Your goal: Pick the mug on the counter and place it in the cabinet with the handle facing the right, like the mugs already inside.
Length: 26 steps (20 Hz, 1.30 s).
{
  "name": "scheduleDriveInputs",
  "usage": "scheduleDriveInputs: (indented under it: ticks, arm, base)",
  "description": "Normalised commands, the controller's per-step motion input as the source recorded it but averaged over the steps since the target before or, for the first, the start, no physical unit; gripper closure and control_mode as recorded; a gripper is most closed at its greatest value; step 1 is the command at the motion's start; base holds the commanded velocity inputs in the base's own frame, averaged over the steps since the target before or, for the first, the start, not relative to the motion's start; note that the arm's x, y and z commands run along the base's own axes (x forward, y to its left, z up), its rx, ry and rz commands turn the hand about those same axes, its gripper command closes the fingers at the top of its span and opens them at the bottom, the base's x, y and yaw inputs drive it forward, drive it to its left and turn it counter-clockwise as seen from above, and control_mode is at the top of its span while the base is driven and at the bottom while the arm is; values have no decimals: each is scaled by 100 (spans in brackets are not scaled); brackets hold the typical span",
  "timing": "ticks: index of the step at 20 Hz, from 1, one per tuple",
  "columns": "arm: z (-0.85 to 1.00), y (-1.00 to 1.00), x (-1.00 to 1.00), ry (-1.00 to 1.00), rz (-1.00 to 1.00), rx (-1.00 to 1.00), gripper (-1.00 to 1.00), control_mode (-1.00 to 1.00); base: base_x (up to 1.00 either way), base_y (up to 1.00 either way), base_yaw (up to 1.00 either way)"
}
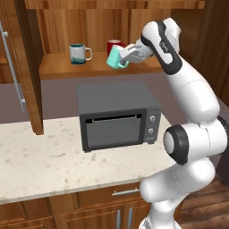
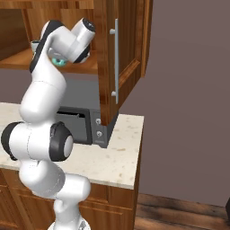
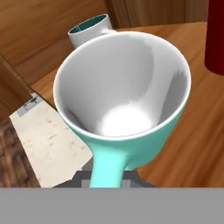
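The mint-turquoise mug (image 1: 115, 57) hangs tilted in front of the cabinet shelf (image 1: 62, 69), above the toaster oven, with my gripper (image 1: 127, 55) shut on it. In the hand view its white inside (image 3: 127, 87) faces the camera, and its handle (image 3: 106, 167) runs down between my fingertips. The red mug (image 1: 113, 44) stands on the shelf just behind it. The white mug with teal pattern (image 1: 78, 53) stands further left, its handle to the right. In the right base view a sliver of the turquoise mug (image 2: 57, 61) shows behind my arm.
A dark grey toaster oven (image 1: 117, 115) sits on the beige speckled counter (image 1: 40, 165) below the shelf. The open cabinet door (image 1: 24, 67) with its metal bar (image 1: 12, 67) stands at the left. A second wooden door (image 2: 121, 58) hangs at the right.
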Motion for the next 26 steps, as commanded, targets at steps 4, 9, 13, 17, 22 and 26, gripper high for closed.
scheduleDriveInputs:
  ticks: [4,9,13,17,22,26]
  arm:
    - [-13,-1,31,0,1,0,100,-100]
    - [-13,0,28,0,1,0,100,-100]
    - [-11,0,26,0,1,0,100,-100]
    - [-13,0,18,0,1,-3,100,-100]
    - [-5,0,1,0,0,-7,100,-100]
    - [-5,0,0,0,0,-12,100,-100]
  base:
    - [0,0,0]
    - [0,0,0]
    - [0,0,0]
    - [0,0,0]
    - [0,0,0]
    - [0,0,0]
